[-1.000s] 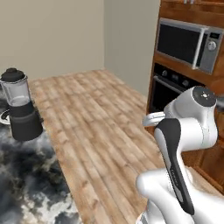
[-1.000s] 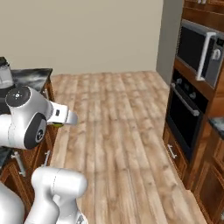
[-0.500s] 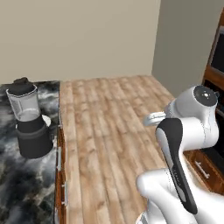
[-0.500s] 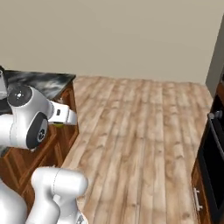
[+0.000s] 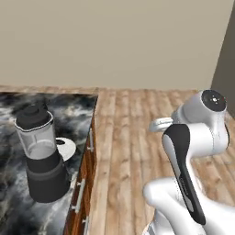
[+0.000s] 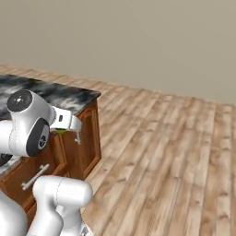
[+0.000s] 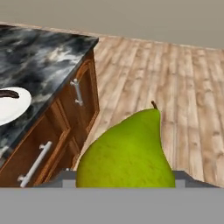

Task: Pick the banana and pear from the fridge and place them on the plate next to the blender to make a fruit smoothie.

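Because the pear [image 7: 131,151] sits huge at the bottom of the hand view, right where the fingers would rise, the jaws look clamped on it, stem upward, for the carry. Beyond it, over wooden floor [image 7: 183,87], lies the black marble counter [image 7: 39,52] with the white plate [image 7: 13,107] already bearing the dark banana [image 7: 8,93]. In the left base view that plate [image 5: 67,148] sits just beside the blender [image 5: 41,160]. The pear probably goes down next to the banana.
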